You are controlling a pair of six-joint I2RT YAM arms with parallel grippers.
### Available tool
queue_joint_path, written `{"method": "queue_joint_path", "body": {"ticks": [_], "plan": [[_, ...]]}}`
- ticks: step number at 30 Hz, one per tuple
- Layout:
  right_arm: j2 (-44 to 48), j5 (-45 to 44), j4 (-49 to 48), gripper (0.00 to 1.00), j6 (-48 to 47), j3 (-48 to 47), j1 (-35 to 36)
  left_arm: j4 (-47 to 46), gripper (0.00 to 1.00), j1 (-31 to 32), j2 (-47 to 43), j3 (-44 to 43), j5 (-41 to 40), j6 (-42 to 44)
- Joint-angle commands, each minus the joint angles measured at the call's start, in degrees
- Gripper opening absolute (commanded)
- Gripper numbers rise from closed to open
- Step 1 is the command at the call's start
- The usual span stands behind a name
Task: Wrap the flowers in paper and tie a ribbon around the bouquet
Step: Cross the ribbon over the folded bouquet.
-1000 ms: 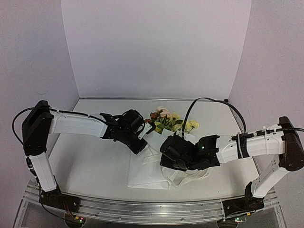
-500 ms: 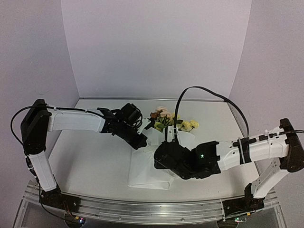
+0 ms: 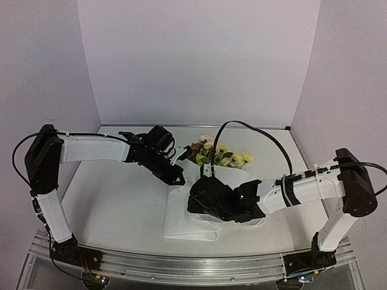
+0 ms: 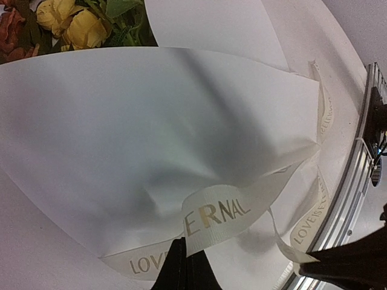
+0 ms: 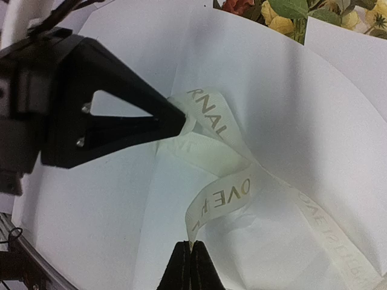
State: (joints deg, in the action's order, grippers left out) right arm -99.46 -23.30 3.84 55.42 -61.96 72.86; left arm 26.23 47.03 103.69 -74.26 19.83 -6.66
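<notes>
Wrapping is judged done: the paper (image 4: 151, 133) is folded over the stems, with the flowers (image 3: 219, 156) showing past its far rim. Tying is not done: the ribbon (image 4: 221, 216) loops loosely across the paper, with no knot seen. The left gripper (image 5: 181, 122) is clamped tight on the ribbon mid-paper, and the right gripper (image 5: 187, 244) appears to pinch its end. Only the wrist views show the ribbon; overhead it cannot be told from the paper.

Flowers (image 3: 221, 156) — stems hidden by paper (image 3: 181, 222).
</notes>
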Motion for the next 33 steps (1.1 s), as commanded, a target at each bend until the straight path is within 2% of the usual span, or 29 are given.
{"method": "queue_joint_path", "body": {"ticks": [1,8,19,23,28,33], "plan": [[-2.6,6.6,-10.2,0.00,0.7,1.1,-2.9,0.2,0.00,-0.2,-3.9,-1.9,3.5,-0.5],[-5.5,6.9,-13.6,0.00,2.4,1.9,-6.1,0.4,0.00,-0.5,-5.8,-1.0,4.3,-0.2],[-7.7,7.3,-21.1,0.00,-2.4,1.7,-9.8,0.8,0.02,-1.1,-6.3,0.8,8.6,-1.3],[-7.8,7.1,-20.2,0.00,-6.2,-0.3,-10.0,0.5,0.03,-1.1,-5.3,1.5,9.9,-1.7],[-7.0,8.5,-17.8,0.16,-7.9,-0.2,-9.5,1.7,0.04,-1.1,-3.4,1.5,9.5,-1.3],[-5.1,9.0,-16.0,0.28,-9.5,0.2,-8.3,4.4,0.05,-1.1,-0.2,-0.3,8.2,-0.4]]}}
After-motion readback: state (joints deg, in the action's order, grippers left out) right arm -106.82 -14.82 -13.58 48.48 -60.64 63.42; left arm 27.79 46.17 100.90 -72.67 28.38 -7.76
